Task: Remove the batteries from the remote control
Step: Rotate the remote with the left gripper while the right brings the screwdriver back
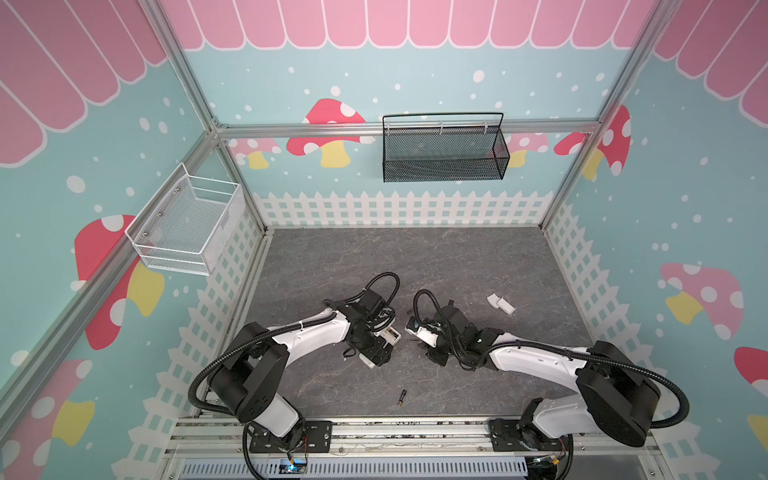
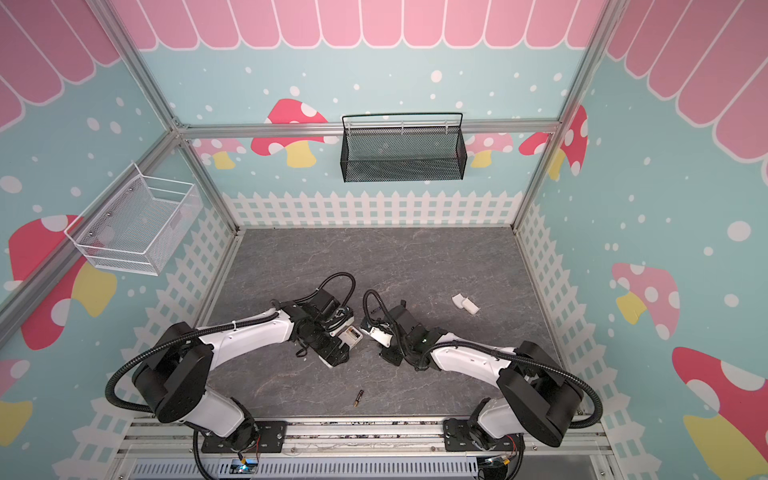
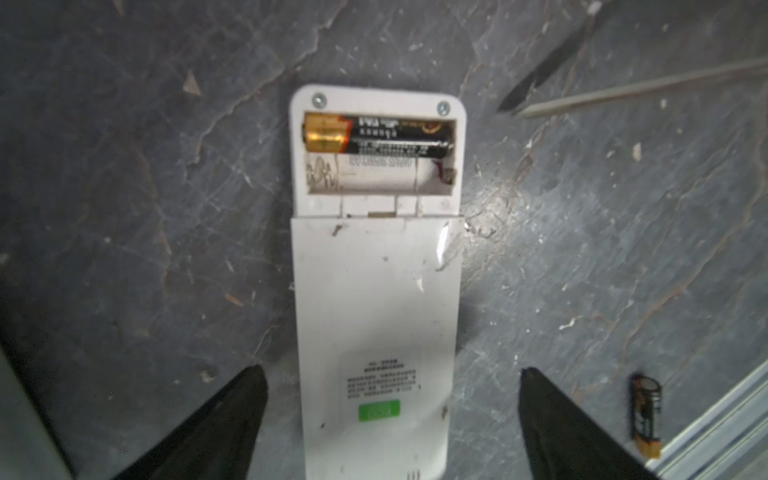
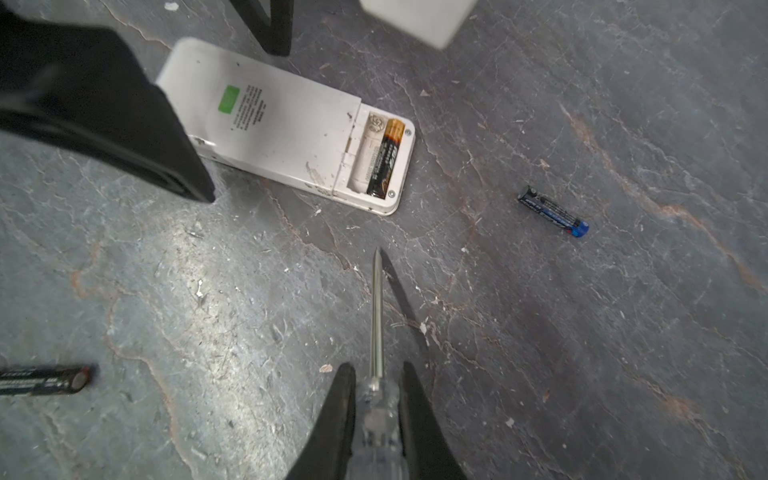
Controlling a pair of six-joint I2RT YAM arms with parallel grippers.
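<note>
- A black battery [image 3: 374,135] with a gold end lies in the outer slot of the remote control [image 3: 374,316], whose bay is uncovered. The slot beside it is bare white plastic.
- We judge the step in hand to be prying this cell out. We would slip the tip under one end and lever upward gently, because a smooth round shell lets a slanted blade skid off.
- The right pincer [image 4: 377,368] pinches the clear handle of the screwdriver [image 4: 377,311]. Its thin steel shaft points toward the remote, with the tip apart from it.
- The left pincer [image 3: 391,370] is spread wide, with one dark finger on either side of the remote's body and clear of its sides. We would close it on those flat sides first, as the light, slick case looks likely to slide under the lever.
- A black-and-gold battery [image 1: 402,397] lies loose near the front rail, and a blue battery [image 4: 553,212] lies well apart from the remote. Both are round and apt to roll.
- The worktop [image 1: 332,270] is grey, veined and scuffed matte. Two white pieces [image 1: 500,303] rest on it farther off.
</note>
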